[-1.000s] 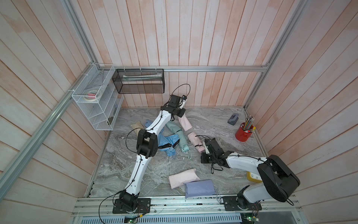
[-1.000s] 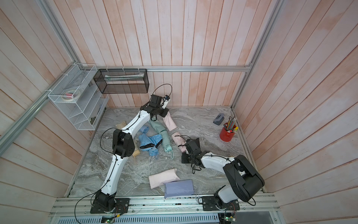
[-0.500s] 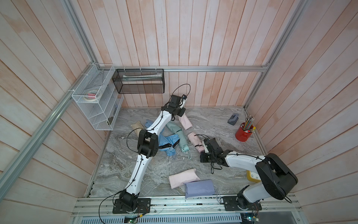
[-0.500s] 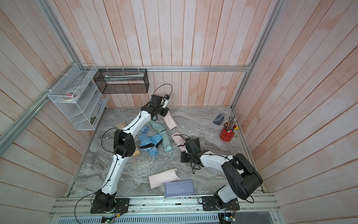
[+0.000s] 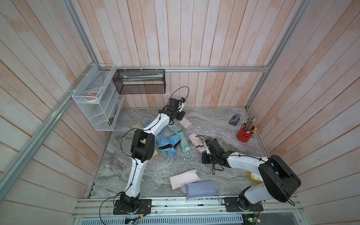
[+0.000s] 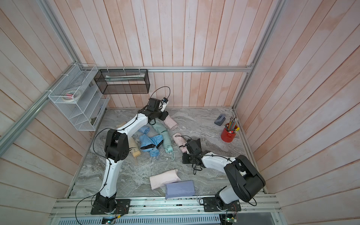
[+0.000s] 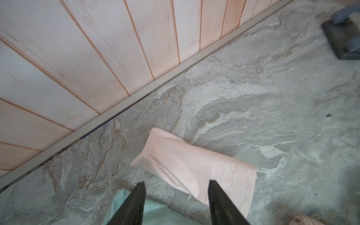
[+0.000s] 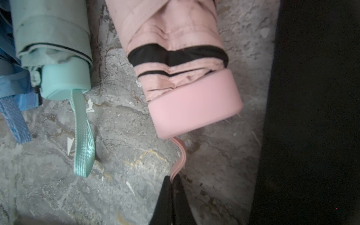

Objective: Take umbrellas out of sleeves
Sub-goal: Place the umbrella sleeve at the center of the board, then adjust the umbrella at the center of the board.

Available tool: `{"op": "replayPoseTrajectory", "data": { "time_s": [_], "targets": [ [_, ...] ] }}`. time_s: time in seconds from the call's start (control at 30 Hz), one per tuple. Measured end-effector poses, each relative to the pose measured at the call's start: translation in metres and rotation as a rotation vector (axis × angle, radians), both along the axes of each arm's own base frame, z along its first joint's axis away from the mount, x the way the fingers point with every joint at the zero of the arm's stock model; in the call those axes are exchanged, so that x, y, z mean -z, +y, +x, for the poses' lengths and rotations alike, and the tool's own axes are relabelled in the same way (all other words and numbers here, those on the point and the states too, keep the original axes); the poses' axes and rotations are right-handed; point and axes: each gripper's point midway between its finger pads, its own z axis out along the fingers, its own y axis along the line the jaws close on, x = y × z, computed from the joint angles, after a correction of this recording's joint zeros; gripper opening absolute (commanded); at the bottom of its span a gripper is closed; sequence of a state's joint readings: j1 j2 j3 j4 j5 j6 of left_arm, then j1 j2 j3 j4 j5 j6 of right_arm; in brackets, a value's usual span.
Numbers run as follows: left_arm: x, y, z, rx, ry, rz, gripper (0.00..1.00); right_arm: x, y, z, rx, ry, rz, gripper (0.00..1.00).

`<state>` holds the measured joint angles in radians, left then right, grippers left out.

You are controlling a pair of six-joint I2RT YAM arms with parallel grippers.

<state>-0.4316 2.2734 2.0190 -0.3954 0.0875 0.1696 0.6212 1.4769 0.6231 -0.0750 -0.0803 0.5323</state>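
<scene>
One pink umbrella [image 5: 195, 140], mid-frame in a top view, runs up-left from R gripper [image 8: 172, 179], clamped on its cord [image 8: 178, 155]; L gripper [image 7: 176, 188] open, empty.

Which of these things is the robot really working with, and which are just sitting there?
For the job: pink umbrella, its cord in the shut right pincer; mint umbrella; blue umbrella; back pink sleeve near the open left pincer; front pink sleeve; lavender sleeve.
Just lying about: red pencil cup; grey gadget; white wire shelf; black mesh basket.
</scene>
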Motion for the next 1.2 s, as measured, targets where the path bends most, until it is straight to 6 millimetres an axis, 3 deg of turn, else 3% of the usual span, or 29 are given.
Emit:
{"op": "replayPoseTrajectory", "data": {
  "time_s": [0.17,0.3,0.4,0.53,0.67,0.83,1.03,1.2],
  "targets": [
    [-0.064,-0.011,-0.031,0.029,-0.101,-0.114,0.60,-0.011,-0.001,0.000,-0.004,-0.022,0.011,0.28],
    [-0.088,-0.033,-0.056,0.087,-0.139,-0.177,0.60,-0.029,-0.003,0.001,0.000,-0.064,0.023,0.34],
    [-0.079,-0.050,-0.073,0.138,-0.116,-0.202,0.60,-0.041,-0.006,0.001,0.010,-0.096,0.030,0.40],
    [-0.045,-0.063,-0.094,0.189,-0.034,-0.213,0.60,-0.055,-0.013,0.001,0.033,-0.128,0.045,0.42],
    [-0.018,-0.072,-0.114,0.240,0.047,-0.229,0.59,-0.062,-0.040,0.002,0.118,-0.140,0.085,0.43],
    [-0.012,-0.087,-0.131,0.296,0.078,-0.285,0.59,-0.061,-0.075,-0.002,0.238,-0.138,0.138,0.43],
    [0.003,-0.099,-0.152,0.339,0.139,-0.324,0.59,-0.056,-0.087,-0.007,0.306,-0.093,0.145,0.43],
    [0.000,-0.113,-0.164,0.385,0.143,-0.348,0.59,-0.039,-0.095,-0.014,0.369,-0.014,0.109,0.44]
  ]
}}
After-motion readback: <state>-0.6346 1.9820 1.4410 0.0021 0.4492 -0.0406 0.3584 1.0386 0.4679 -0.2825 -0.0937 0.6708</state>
